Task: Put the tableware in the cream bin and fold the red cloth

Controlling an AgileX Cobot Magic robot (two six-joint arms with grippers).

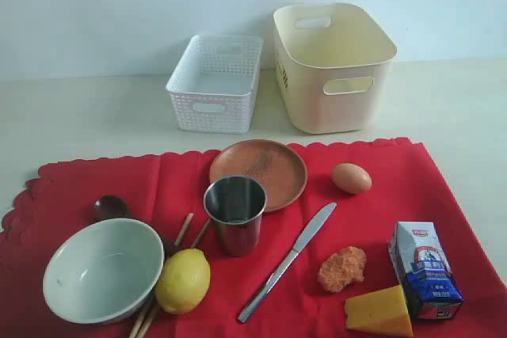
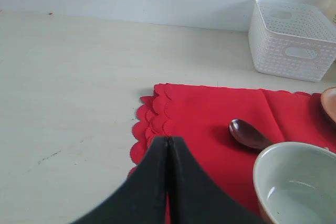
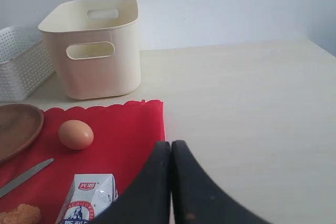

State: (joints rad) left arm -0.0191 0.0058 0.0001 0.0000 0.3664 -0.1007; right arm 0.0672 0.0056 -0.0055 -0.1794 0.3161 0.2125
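Left gripper (image 2: 168, 144) and right gripper (image 3: 171, 148) are held well above the table, jaws pressed together; one bowl (image 1: 103, 271), one steel cup (image 1: 235, 223), one plate (image 1: 265, 165), one cream bin (image 1: 333, 112) at 1 o'clock.

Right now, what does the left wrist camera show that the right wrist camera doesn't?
Only the left wrist view: the dark wooden spoon, the pale bowl beside it, and the left gripper, shut.
Only the right wrist view: the cream bin, an egg, part of the silver knife, a milk carton, and the right gripper, shut.
Both: the red cloth, the white lattice basket, an edge of the brown plate and the tabletop.
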